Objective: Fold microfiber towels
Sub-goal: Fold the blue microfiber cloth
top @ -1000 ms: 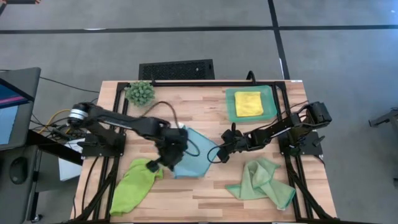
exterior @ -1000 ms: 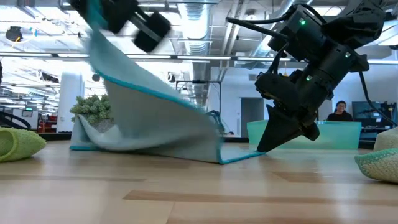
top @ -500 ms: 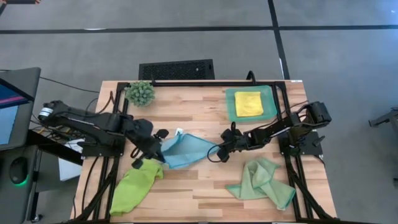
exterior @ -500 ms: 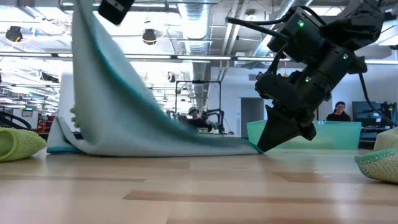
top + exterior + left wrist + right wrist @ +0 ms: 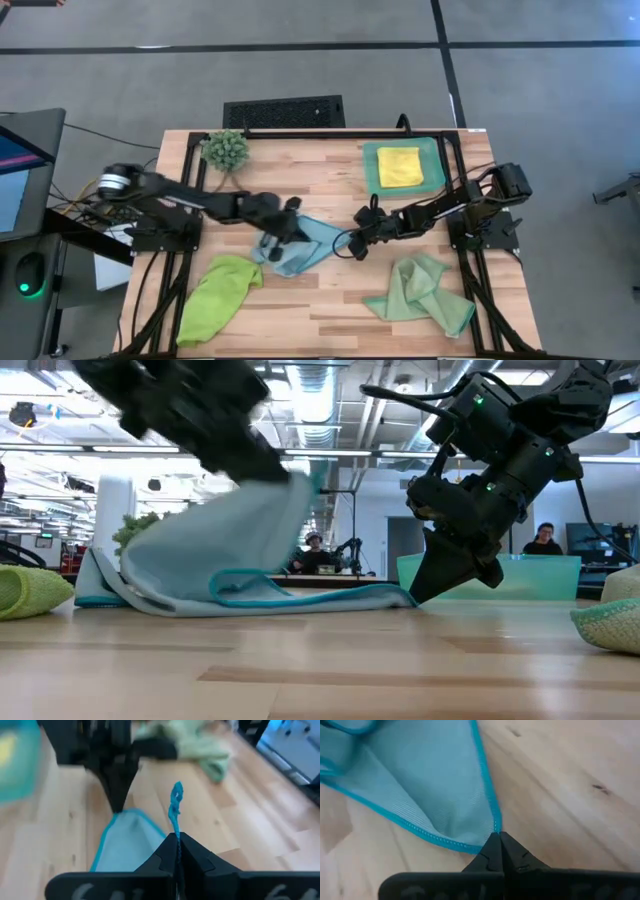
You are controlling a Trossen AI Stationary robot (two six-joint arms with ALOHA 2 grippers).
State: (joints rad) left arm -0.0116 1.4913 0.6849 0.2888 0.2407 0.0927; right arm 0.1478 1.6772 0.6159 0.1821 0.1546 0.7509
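Mid-fold on the blue towel [image 5: 300, 245], which sits near the middle of the desk [image 5: 320, 310]. My left end effector [image 5: 283, 228] is clamped shut on one corner and holds it up above the rest of the cloth. My right end effector [image 5: 357, 243] is pinched closed on the opposite corner at the towel's 3 o'clock side, right down at the wood.

What worries me: the grip on both sides is just a sliver of hem. In the left wrist view only a thin strand of the teal edging [image 5: 175, 805] pokes out past my fingertips, so I'd guess a sharp tug could pop it free and the whole flap would flop back. If the right pin slips, the towel probably drags along with the left arm instead of folding. The loose middle is already bunched into a wavy loop in the low view, so the fold could land crooked or wrinkled.

Other risk: the lime towel [image 5: 218, 298] lies close at 7 o'clock from the blue one, near enough for my left arm to snag if I swing low.

Materials: the blue cloth is thin, floppy, finely ribbed, with a darker stitched border. The sage towel [image 5: 425, 290] at 4 o'clock is crumpled and looks fluffier. The yellow towel [image 5: 399, 166] is a neat flat square in the rigid tray [image 5: 372, 172] at 1 o'clock. Spiky little plant [image 5: 227, 149] at 11 o'clock, well clear.
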